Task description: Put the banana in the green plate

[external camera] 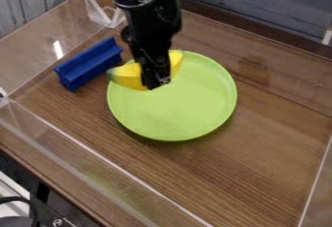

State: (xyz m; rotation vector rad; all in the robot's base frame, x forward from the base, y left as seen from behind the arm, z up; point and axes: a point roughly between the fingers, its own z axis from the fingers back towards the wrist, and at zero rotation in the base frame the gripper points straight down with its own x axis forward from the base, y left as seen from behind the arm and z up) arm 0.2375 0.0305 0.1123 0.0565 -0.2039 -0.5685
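The green plate (195,110) lies in the middle of the wooden table. My black gripper (153,79) points down over the plate's left rim, shut on the banana (127,75). The banana's yellow body shows on both sides of the fingers, its darker tip toward the left just over the rim. I cannot tell whether the banana touches the plate.
A blue rectangular block (88,62) lies left of the plate, close to its rim. Clear acrylic walls (39,134) fence the table at the left and front. A clear plastic piece (101,14) stands at the back left.
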